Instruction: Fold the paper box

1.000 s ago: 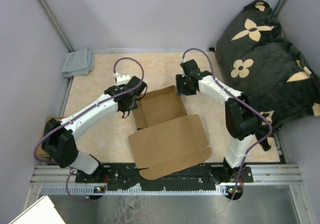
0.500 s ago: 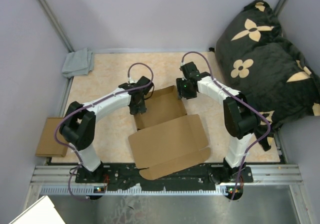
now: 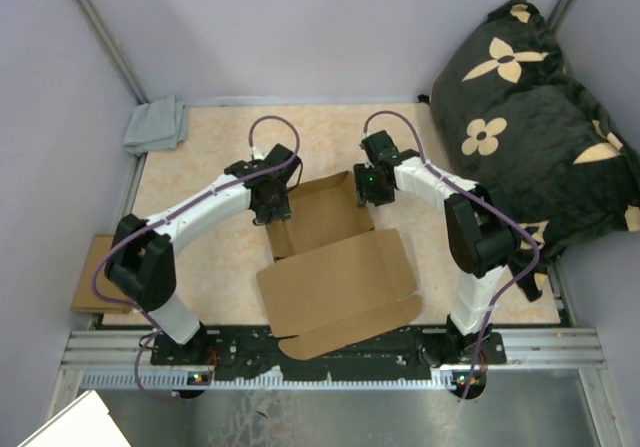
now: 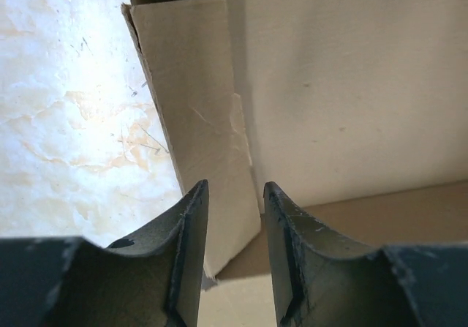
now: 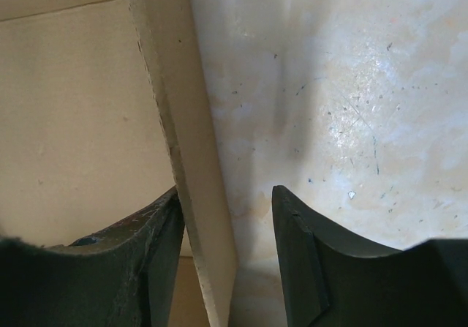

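since half a second ago the left arm's elbow has swung outward toward 8 o'clock and its wrist has edged toward 12, while the right wrist has dipped slightly toward 6. the left gripper stands narrowly parted, the upright left side flap of the paper box in the gap; whether the pads touch it cannot be told. the right gripper is parted wider, straddling the box's right wall, which lies against the inner finger and clear of the outer one. the box sits mid-table, its raised tray toward 12 o'clock between the two wrists, its broad flat lid panel spread toward 6 and reaching the arm bases. on the marbled tabletop a grey cloth lies at the 10 o'clock corner. a small cardboard scrap sits off the edge at 8 o'clock, and a black flower-patterned cushion fills the side at 2 o'clock.
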### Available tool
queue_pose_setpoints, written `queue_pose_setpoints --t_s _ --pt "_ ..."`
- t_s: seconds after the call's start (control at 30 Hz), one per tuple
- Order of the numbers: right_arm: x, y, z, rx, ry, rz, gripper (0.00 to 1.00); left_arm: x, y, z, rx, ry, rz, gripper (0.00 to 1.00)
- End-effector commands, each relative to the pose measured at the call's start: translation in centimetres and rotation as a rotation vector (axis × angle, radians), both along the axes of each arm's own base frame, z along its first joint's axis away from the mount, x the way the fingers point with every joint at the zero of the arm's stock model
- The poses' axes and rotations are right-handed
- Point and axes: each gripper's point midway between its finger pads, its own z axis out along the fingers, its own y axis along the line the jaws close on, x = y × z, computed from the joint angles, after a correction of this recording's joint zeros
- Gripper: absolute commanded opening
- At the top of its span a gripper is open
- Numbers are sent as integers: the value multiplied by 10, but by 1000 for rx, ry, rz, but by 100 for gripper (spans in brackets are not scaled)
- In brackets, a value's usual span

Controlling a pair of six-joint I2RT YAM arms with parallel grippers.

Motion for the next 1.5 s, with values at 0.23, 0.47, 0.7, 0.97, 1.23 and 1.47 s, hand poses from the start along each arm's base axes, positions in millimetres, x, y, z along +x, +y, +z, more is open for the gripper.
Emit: queue_pose_setpoints --t_s 0.23,0.47,0.7,0.97,1.23,1.47 --pt "10 5 19 32 -64 4 49 -18 15 16 18 15 25 42" --pt "9 6 23 44 -77 5 48 -27 31 -24 108 91 57 42" --pt "4 4 23 48 -77 5 47 -21 30 -50 142 121 48 42" --pt "-2 4 25 54 -77 2 46 -8 46 -57 307 142 13 1" --pt "-10 9 23 67 -52 -1 45 26 82 -19 607 32 -29 0" --pt "-20 15 21 102 15 -54 44 63 61 -25 621 -1 -190 0"
